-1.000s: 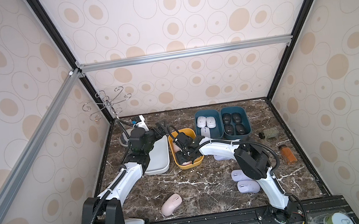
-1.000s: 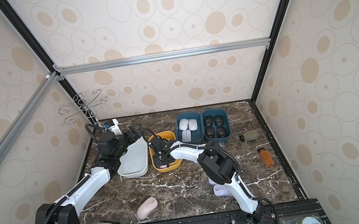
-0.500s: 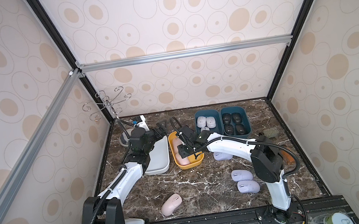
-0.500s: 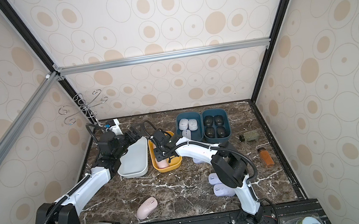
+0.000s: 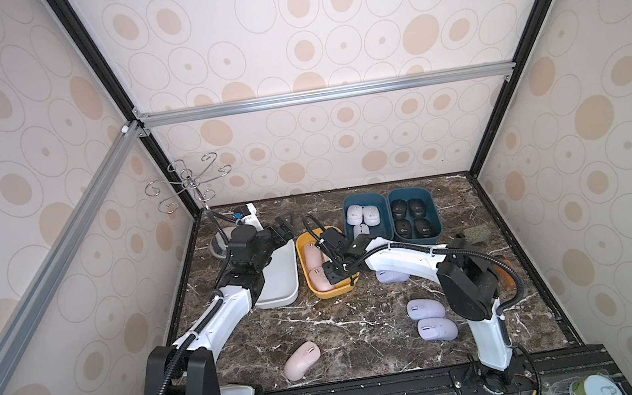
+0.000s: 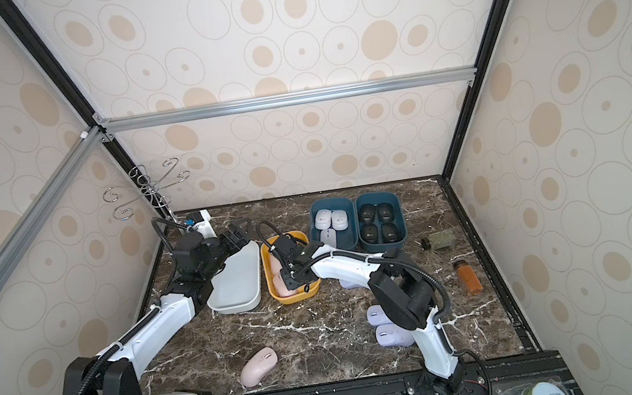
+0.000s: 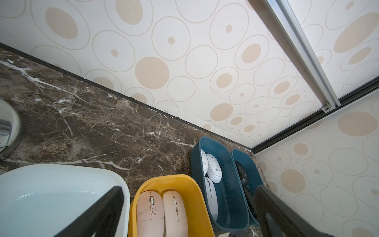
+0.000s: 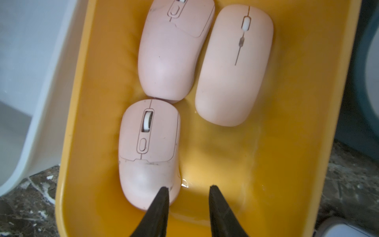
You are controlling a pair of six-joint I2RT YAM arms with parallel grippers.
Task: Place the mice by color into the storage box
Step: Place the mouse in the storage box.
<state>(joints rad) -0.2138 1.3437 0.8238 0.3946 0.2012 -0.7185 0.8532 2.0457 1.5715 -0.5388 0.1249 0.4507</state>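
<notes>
I saw right gripper (image 8: 188, 187) low over yellow bin (image 8: 287, 143), fingers slightly apart, clamped on nothing; one fingertip (image 8: 164, 197) overlapped rear of nearest pink mouse (image 8: 147, 156), contact unclear. Two more pink mice (image 8: 174, 51) lay side by side beyond it, same bin. Left gripper (image 7: 188, 189) hung near white bin (image 5: 279, 275), fingers wide apart, empty. Fourth pink mouse (image 5: 302, 360) lay loose on marble table (image 5: 344, 320) near front edge; two lavender mice (image 5: 425, 310) just beside each other by right arm base, third lavender mouse (image 5: 390, 276) half hidden under that arm. White mice (image 5: 363, 217) and black mice (image 5: 409, 217) sat in separate teal bins (image 5: 363, 196).
</notes>
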